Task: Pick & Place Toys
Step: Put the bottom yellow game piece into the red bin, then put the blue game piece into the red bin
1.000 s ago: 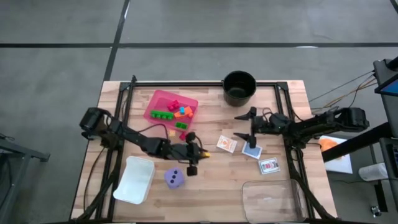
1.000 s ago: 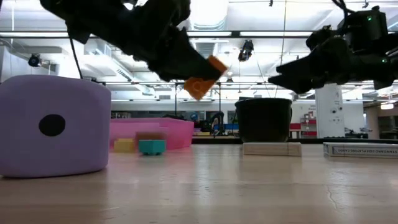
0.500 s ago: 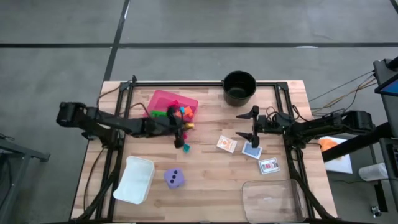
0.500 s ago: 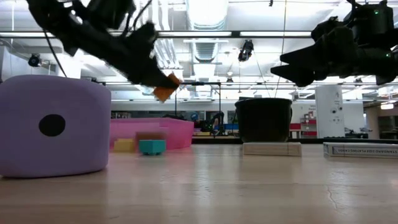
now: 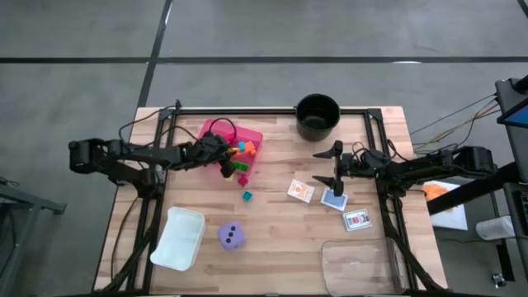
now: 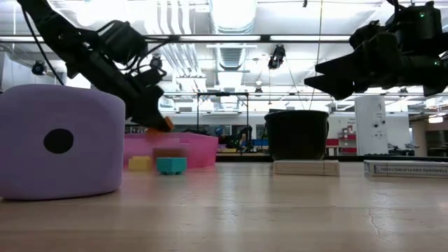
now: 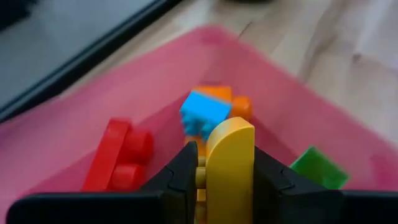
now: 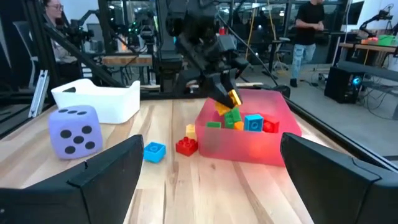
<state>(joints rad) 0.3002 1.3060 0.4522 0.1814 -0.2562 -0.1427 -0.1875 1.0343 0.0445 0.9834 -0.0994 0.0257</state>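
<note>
My left gripper point(image 5: 224, 167) hangs over the pink tray point(image 5: 210, 132), shut on a yellow brick point(image 7: 230, 162); the right wrist view shows this gripper point(image 8: 225, 93) above the tray's bricks. In the tray lie red point(image 7: 121, 155), blue point(image 7: 204, 113), orange point(image 7: 239, 106) and green point(image 7: 317, 167) bricks. A red brick point(image 5: 242, 180) and a teal brick point(image 5: 247, 195) rest on the table near the tray. The purple die point(image 5: 232, 237) sits nearer the front. My right gripper point(image 5: 334, 169) stands open above the orange card point(image 5: 300, 191) and blue card point(image 5: 333, 200); a white-red card point(image 5: 357, 219) lies nearby. My left gripper pinches the yellow brick by its studded side and the side opposite between its two fingers. The brick's rounded end point(image 7: 231, 127) sticks out past the fingertips. The fingers slant down from the table's left side. The brick is lifted clear, above the tray's inside.
A black round pot point(image 5: 318, 115) stands at the far edge, right of the tray. A white tub point(image 5: 178, 238) sits at the near left and a clear lid point(image 5: 359, 264) at the near right. People stand in the room beyond the table.
My left gripper has carried the yellow brick from the table's middle, near the die, toward the far left and now holds it over the pink tray. It has turned on the way and stayed shut on the brick.
</note>
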